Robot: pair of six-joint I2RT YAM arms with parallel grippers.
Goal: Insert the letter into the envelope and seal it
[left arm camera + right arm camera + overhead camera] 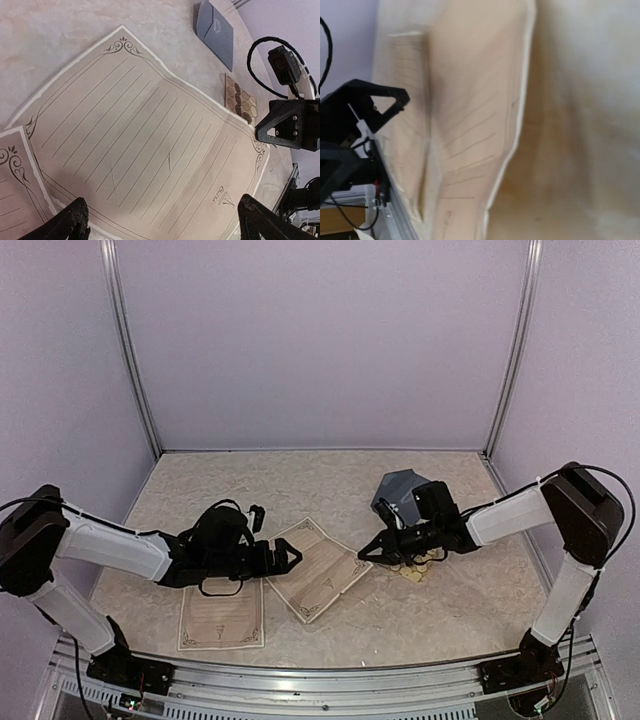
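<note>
The letter (320, 568) is a cream lined sheet lying askew at the table's middle. It fills the left wrist view (150, 135). My left gripper (293, 558) hovers at its left edge, open, its fingertips (75, 220) wide apart above the paper with nothing between them. At the sheet's right corner my right gripper (366, 553) is shut on the letter's edge. In the right wrist view the letter (470, 125) is blurred and bowed up close to the camera, and my own fingers do not show. The slate-blue envelope (397, 490) lies behind the right gripper, seen flat in the left wrist view (216, 31).
A second cream sheet (221, 615) lies near the front left, under the left arm. A small sheet of round stickers (241, 100) rests between the envelope and the letter, beside the right gripper. Lilac walls close in the back and sides.
</note>
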